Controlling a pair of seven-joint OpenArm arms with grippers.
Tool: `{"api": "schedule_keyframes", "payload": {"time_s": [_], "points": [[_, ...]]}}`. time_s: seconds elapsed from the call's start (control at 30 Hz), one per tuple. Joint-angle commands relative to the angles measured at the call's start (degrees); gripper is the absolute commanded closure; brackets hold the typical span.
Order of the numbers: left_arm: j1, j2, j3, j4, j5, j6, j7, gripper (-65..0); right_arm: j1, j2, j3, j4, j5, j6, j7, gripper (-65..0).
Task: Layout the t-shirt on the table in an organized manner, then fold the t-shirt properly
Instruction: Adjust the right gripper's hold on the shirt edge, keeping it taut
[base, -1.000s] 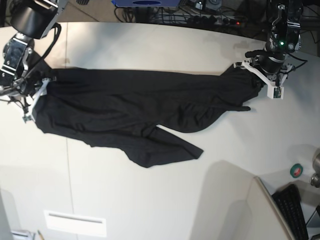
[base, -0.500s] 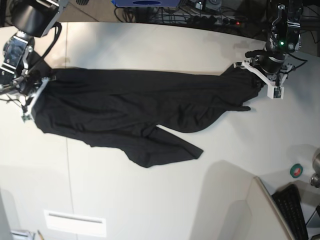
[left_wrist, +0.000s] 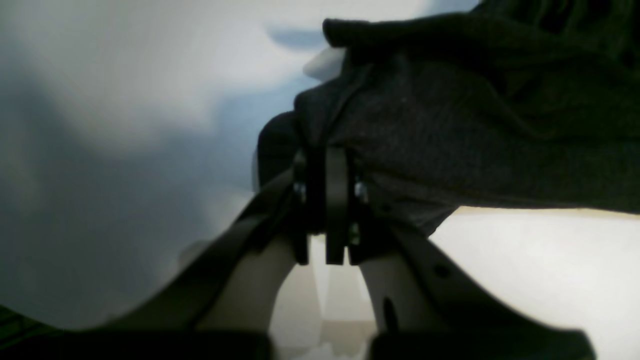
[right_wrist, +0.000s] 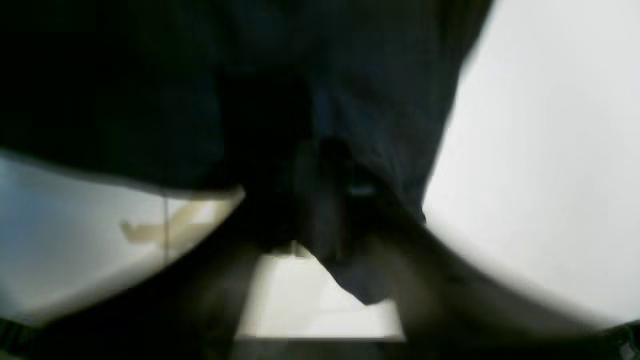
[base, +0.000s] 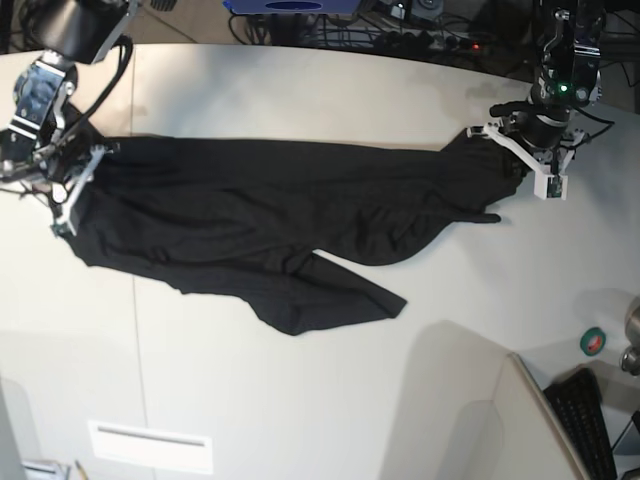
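- Black t-shirt (base: 270, 225) stretched out on the off-white tabletop (base: 330, 95), long axis running side to side across the base view, one end at each arm.
- Plain black side up; cloth rumpled, not flat; a loose flap (base: 330, 300) trailing toward the near edge, ending in a point near the middle of the tabletop.
- Right-hand end of that view bunched and narrowed where the left gripper (base: 530, 165) meets it; a small tongue of cloth sticking out just beside it.
- Left wrist view: left gripper (left_wrist: 327, 165) with jaws clenched on a gathered fold of the t-shirt (left_wrist: 475, 130), cloth lifted slightly off the pale tabletop (left_wrist: 525, 270) beneath.
- Right gripper (base: 75, 185) at the opposite end, on the broad edge of the shirt.
- Right wrist view: dark cloth (right_wrist: 250, 85) draped over and between the fingers, picture blurred; right gripper (right_wrist: 325, 200) nearly closed on the cloth.
- No containers in sight.
- Thin dark seam (base: 135, 330) crossing the tabletop under the shirt's wide end.
- White vent panel (base: 150, 446) near the front edge, well apart from the cloth.
- Green tape roll (base: 593, 341) and black keyboard (base: 590, 420) at the near right corner, clear of the shirt.
- Cables and a blue object (base: 290, 6) beyond the far edge.
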Motion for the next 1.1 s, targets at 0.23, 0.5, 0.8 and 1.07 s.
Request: {"api": "schedule_keyframes", "payload": {"time_s": [0.23,0.5,0.8,1.07], "points": [[0.18,-0.9,-0.41,0.9,0.0,0.3,-0.93,0.0,1.17,0.84,0.23,-4.38,0.04,0.03,6.73,-36.3],[0.18,-0.9,-0.41,0.9,0.0,0.3,-0.93,0.0,1.26,0.84,0.23,-6.14,0.04,0.03,8.57,-35.9],[0.18,-0.99,-0.41,0.9,0.0,0.3,-0.93,0.0,-1.56,0.4,0.23,-0.95,0.04,0.03,7.96,0.0],[0.88,-0.99,-0.41,0.9,0.0,0.3,-0.93,0.0,-7.98,-1.62,-0.03,14.96,0.04,0.03,-2.24,0.0]]}}
